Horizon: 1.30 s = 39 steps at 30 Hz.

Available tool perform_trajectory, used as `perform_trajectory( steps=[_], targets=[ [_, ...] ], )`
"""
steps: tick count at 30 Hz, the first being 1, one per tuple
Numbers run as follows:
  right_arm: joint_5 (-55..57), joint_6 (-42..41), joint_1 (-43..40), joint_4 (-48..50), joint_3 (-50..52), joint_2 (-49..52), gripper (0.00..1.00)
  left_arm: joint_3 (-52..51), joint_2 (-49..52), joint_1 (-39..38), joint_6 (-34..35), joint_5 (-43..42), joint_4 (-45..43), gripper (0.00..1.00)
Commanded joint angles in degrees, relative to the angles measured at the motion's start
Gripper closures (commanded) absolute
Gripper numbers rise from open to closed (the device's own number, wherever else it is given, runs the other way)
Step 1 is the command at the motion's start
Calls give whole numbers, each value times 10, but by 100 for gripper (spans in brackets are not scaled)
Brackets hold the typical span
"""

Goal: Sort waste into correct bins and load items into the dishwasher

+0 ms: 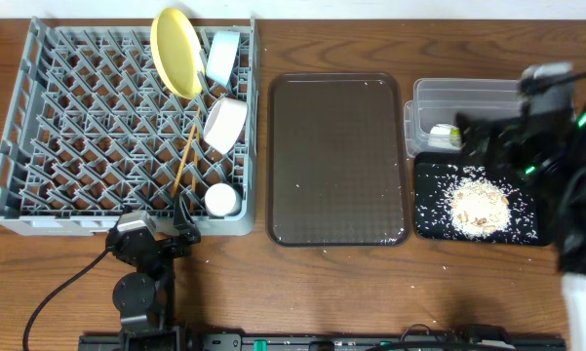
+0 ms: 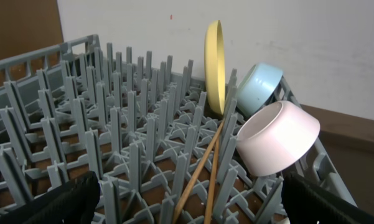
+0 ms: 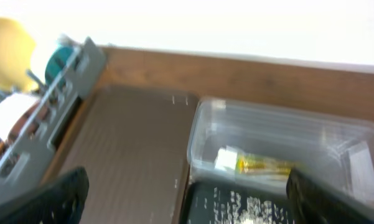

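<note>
Grey rack [image 1: 127,117] at the left of the bench [image 1: 429,292], loaded along its right side: plate [image 1: 175,49] on edge, blue bowl [image 1: 222,57], white bowl [image 1: 224,124], cup [image 1: 220,200], chopsticks [image 1: 186,156] with their long axis running front to back.

Left gripper [image 2: 196,208] just off the rack's front edge, facing into it, spread wide and holding nothing.

Right gripper [image 3: 190,202] over the far right end, likewise spread wide and empty, looking at the tub [image 3: 196,134] straight ahead and the black tray [image 3: 202,193] just below.

Wrapper [image 3: 264,165] lying in the tub's near-left corner, long axis across the view, a small white piece [image 3: 226,159] touching its left end. Probably the napkin, but too blurred to be sure.

Scraps [image 1: 480,207] heaped mid-tray, loose grains spread around, a few more on the brown tray [image 1: 336,156] and on the bench in front of it. Judged nearly finished. Those strays to the left of the right gripper and well apart from the left one, so likely a job for the right arm, reaching left.
</note>
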<state>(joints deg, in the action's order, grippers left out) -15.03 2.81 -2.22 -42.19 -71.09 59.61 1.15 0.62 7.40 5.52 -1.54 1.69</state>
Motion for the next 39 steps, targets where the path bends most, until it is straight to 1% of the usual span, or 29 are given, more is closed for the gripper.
perform_trajectory(
  steps=[1,6,10,14,17,25,31,35,39],
  targets=[
    [-2,36,17,99,135,-75,1,-9,-2,2,-7,7,23,7],
    [-7,17,21,278,344,-196,1,-9,-2,2,-7,7,23,7],
    [-6,17,24,374,480,-297,1,-9,-2,2,-7,7,23,7],
    [-6,9,27,426,579,-392,1,-9,-2,2,-7,7,23,7],
    [-5,9,31,440,626,-447,1,-9,-2,2,-7,7,23,7],
    [29,8,50,473,706,-526,1,-9,-2,2,-7,7,23,7],
    [55,7,56,446,708,-563,1,-9,-2,2,-7,7,23,7],
    [58,7,56,410,708,-595,1,-9,-2,2,-7,7,23,7],
    [58,7,57,386,708,-593,1,-9,-2,2,-7,7,23,7]
  ],
)
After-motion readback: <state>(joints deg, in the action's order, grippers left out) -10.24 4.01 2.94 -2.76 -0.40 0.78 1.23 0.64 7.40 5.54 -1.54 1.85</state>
